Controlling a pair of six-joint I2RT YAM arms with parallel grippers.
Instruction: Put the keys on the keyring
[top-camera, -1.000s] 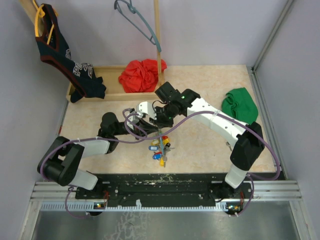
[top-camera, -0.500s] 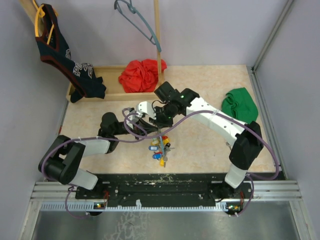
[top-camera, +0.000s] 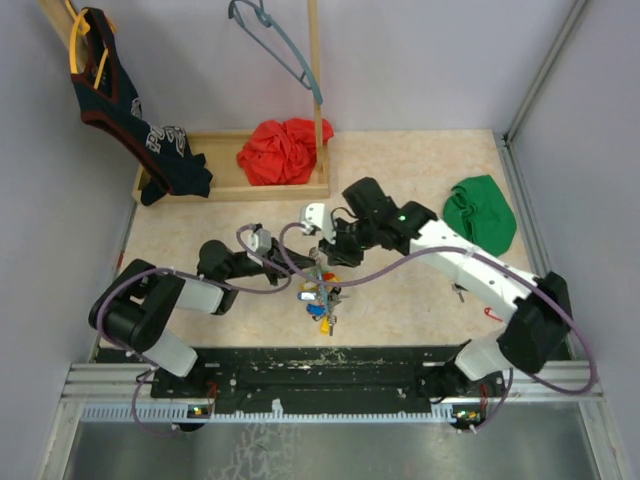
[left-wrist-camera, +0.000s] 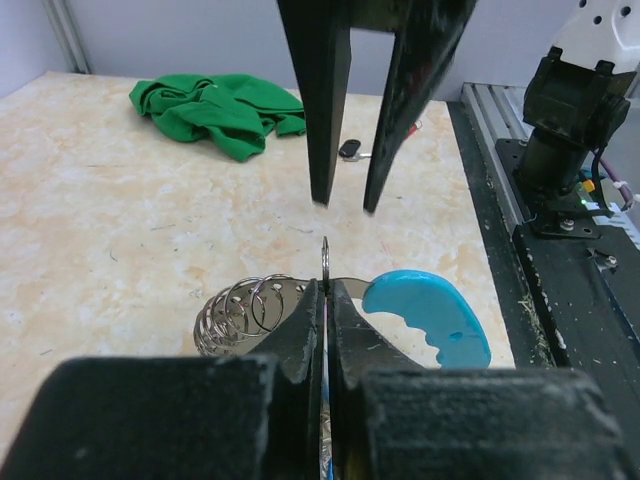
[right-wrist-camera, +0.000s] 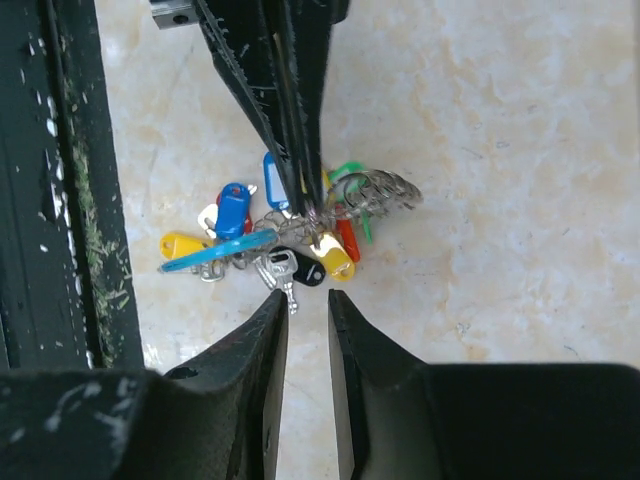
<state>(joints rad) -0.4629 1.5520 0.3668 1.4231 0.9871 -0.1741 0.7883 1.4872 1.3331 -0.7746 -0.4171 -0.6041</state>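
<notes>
The keys (right-wrist-camera: 232, 210), with blue, yellow, black, red and green heads, hang bunched from my left gripper. The keyring's light-blue section (left-wrist-camera: 430, 315) and grey band are among them, with several small split rings (left-wrist-camera: 240, 308); the section shows as a blue strip in the right wrist view (right-wrist-camera: 220, 250). My left gripper (left-wrist-camera: 325, 292) is shut on a thin metal ring standing upright at the bunch; it also shows in the top view (top-camera: 300, 272). My right gripper (right-wrist-camera: 303, 305) is open and empty, hanging just above the bunch (top-camera: 330, 255).
A green cloth (top-camera: 480, 215) lies at the right; a red cloth (top-camera: 282, 150) sits in a wooden tray (top-camera: 190, 185) at the back. A dark garment (top-camera: 120, 100) and a grey-blue hanger (top-camera: 275, 40) hang behind. A small key (top-camera: 457, 292) lies by the right arm.
Both grippers have stayed at the key bunch. The right arm has swung to the right; the left gripper has hardly moved.
</notes>
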